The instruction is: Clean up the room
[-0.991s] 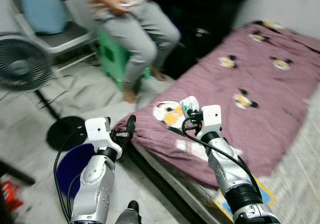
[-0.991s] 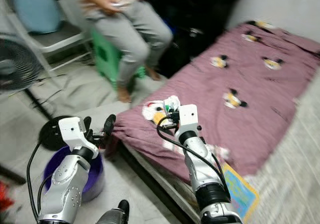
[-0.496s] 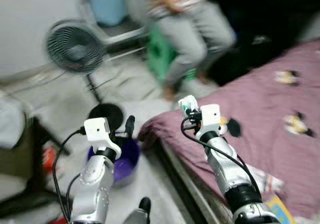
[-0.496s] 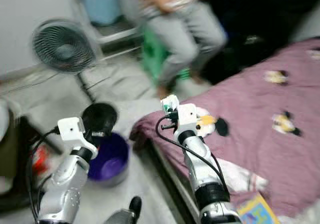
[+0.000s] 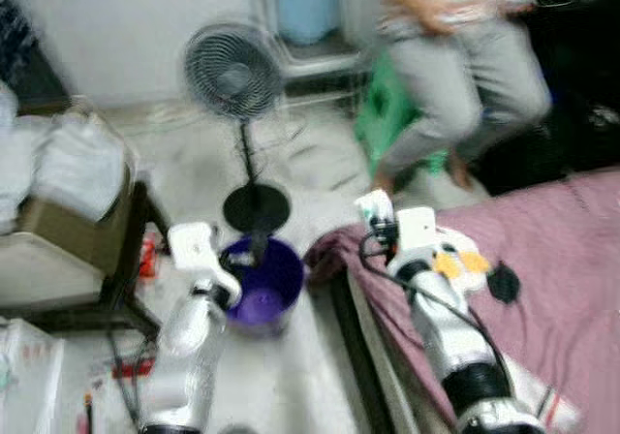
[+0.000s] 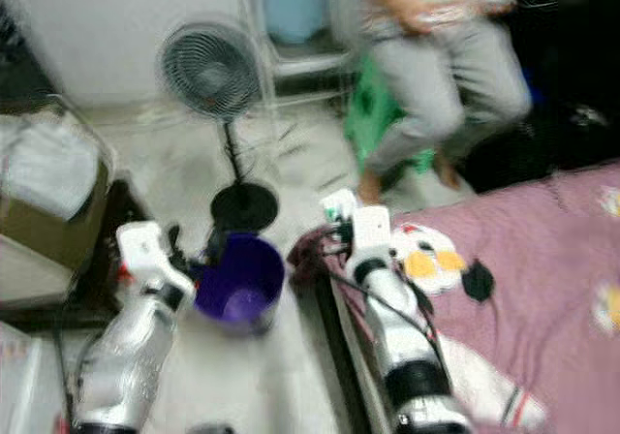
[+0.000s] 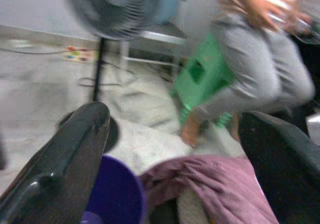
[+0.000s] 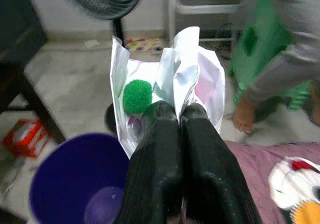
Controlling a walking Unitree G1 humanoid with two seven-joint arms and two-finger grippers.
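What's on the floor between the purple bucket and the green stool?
In the left eye view, between the purple bucket and green stool lies bare grey floor, plus the maroon blanket's bunched corner.

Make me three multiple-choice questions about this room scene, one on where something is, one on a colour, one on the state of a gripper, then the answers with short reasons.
1. Where does the bucket stand?
A. on the bed
B. on the floor beside the bed's corner, near the fan's base
C. on the chair

2. What colour is the bucket?
A. purple
B. red
C. yellow

3. What is the right gripper doing?
A. spread wide, holding nothing
B. resting on the bed cover
C. shut on a crumpled white wrapper

Answers:
1 B: the eye views show it on the floor between the fan stand and the corner of the bed.
2 A: its wall and inside read deep purple in both eye views.
3 C: the right wrist view shows the fingers pressed together on the wrapper, with the bucket below it.
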